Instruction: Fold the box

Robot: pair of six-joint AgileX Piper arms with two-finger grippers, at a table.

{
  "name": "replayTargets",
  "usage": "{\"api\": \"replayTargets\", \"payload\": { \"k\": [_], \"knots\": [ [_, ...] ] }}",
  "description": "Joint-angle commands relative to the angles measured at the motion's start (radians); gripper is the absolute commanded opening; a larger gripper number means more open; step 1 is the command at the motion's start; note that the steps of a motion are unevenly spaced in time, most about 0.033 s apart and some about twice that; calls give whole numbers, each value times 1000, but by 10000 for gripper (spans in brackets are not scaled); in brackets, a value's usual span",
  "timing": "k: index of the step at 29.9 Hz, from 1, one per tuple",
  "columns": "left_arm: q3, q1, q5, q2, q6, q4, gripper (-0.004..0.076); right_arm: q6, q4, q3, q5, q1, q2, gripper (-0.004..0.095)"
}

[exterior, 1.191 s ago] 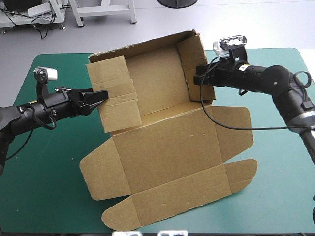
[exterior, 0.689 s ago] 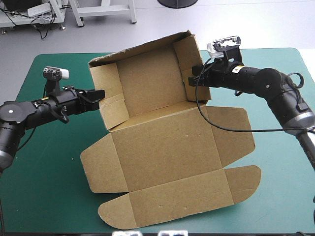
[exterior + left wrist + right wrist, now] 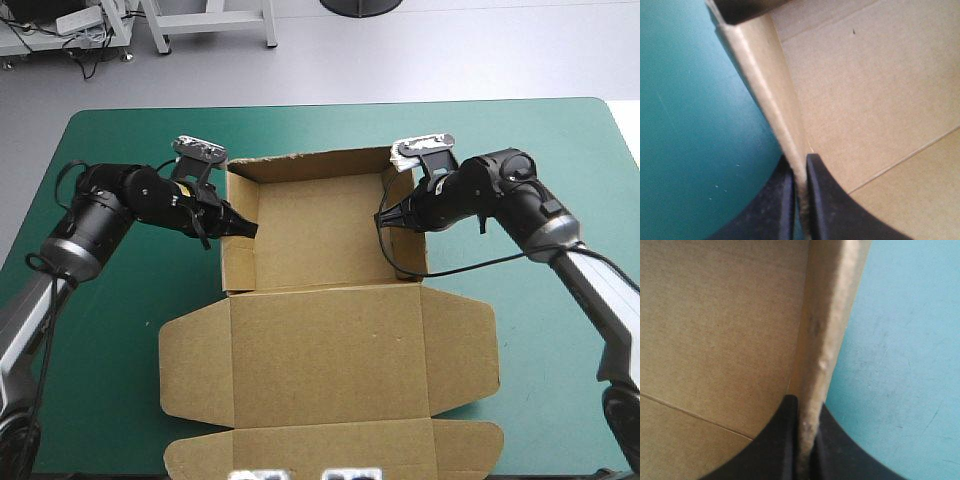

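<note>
The brown box is held above the teal-green cover as an open tray at mid-table, its walls raised. Its lid panel and flaps spread flat toward the near edge. My left gripper is shut on the tray's left wall. In the left wrist view that wall runs ahead from between the fingers of my left gripper, one finger inside the tray and one outside. My right gripper is shut on the right wall. The right wrist view shows that wall pinched in the right gripper.
Bare teal-green cover lies to the left, to the right and beyond the tray. The lid's front flap reaches almost to the table's near edge.
Earlier the box was tilted up off the table; now its tray is more level but still held off the table. The left gripper, open before, has shut on the left wall. Both arms swung inward and down.
</note>
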Motion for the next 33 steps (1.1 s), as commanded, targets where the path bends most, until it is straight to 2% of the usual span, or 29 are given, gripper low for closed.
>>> {"api": "replayTargets", "payload": {
  "k": [1,8,12,21,25,27,30,33],
  "knots": [
    [-39,-15,-34,28,6,-33,-10,-29,52,-34,-48,-4,37,1],
    [-39,-15,-31,139,-23,3,-10,-115,154,-48,-72,-4,164,1],
    [-39,-15,-44,177,-23,7,-10,-155,156,-48,-84,-4,183,2],
    [-76,-15,-71,236,-21,7,-10,-162,85,-61,-111,-4,183,17],
    [-106,-15,-58,249,-13,36,0,-162,31,-61,-109,-4,183,93],
    [-123,-15,-44,249,-13,61,38,-162,21,-61,-109,-4,183,194],
    [-152,-15,-28,249,-13,86,161,-162,21,-61,-119,-4,183,370],
    [-173,-15,-27,249,-15,84,368,-162,21,-61,-123,-4,183,438]
  ]
}}
